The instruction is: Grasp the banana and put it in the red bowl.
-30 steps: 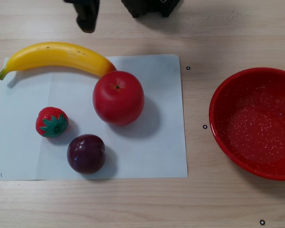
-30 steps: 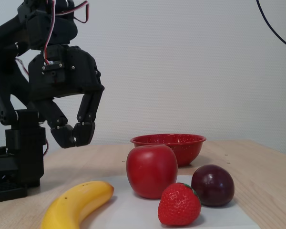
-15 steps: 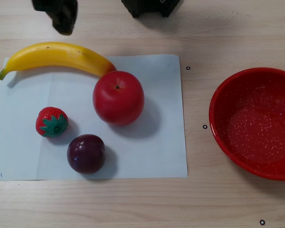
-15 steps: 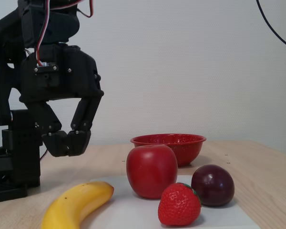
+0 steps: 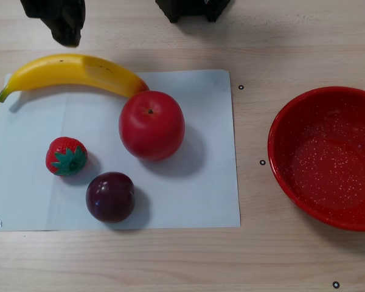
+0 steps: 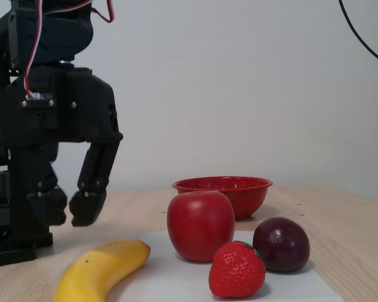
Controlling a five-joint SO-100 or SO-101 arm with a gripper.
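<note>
The banana (image 5: pixel 73 72) lies along the far edge of a white sheet, green stem tip at the left, blunt end against the red apple (image 5: pixel 152 125). It also shows at the bottom left of the fixed view (image 6: pixel 101 267). My black gripper (image 5: pixel 69 38) hangs just beyond the banana's middle, above the table and not touching it. In the fixed view the gripper (image 6: pixel 69 211) holds nothing, and its fingertips (image 6: pixel 87 207) stand almost together. The red bowl (image 5: pixel 292 131) sits empty at the right, off the sheet, and shows behind the apple in the fixed view (image 6: pixel 222 185).
On the white sheet (image 5: pixel 201 201) also lie a strawberry (image 5: pixel 67 156) and a dark plum (image 5: pixel 110 196), both nearer than the banana. The arm's base (image 5: pixel 191 9) stands at the far edge. Bare wooden table (image 5: pixel 252 121) separates the sheet and the bowl.
</note>
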